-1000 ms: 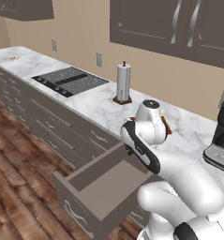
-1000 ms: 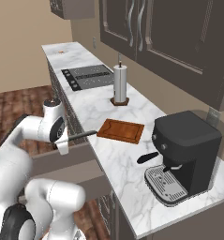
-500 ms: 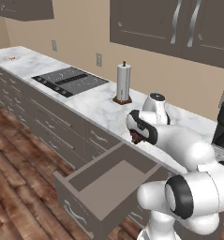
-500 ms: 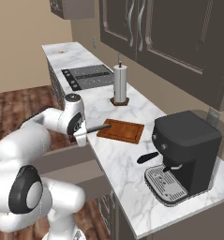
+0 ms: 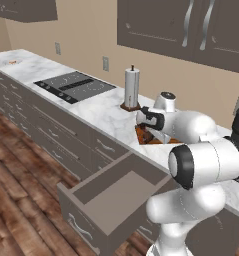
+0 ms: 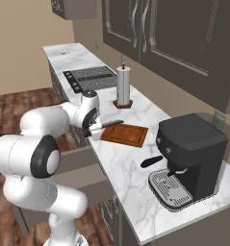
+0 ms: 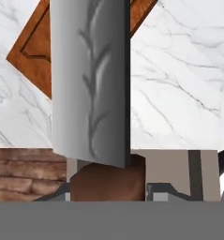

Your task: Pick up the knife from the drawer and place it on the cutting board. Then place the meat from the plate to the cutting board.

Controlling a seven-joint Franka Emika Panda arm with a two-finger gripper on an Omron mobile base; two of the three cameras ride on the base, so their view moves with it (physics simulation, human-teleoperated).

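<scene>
Right base view has the long marble counter running away from the camera, with one open drawer pulled out below its front edge and the white arm reaching over it. One black coffee machine stands on the near end, one cooktop is set in the far end, and one paper towel roll stands upright between them. One cutting board lies flat on the marble between the roll and the machine.

Compared with a second ago, the arm has swung up from beside the drawer to counter height, and the knife it carries now reaches to the board's near corner; half a second ago it was already close to that spot.

Hand view shows the gripper clamped partway closed on the dark brown handle, the broad grey blade stretching straight ahead of it. The blade hangs over the marble with its far part across a corner of the board; whether it touches the wood cannot be told.

Left base view shows the gripper at the board's near edge, above the drawer's hollow.
</scene>
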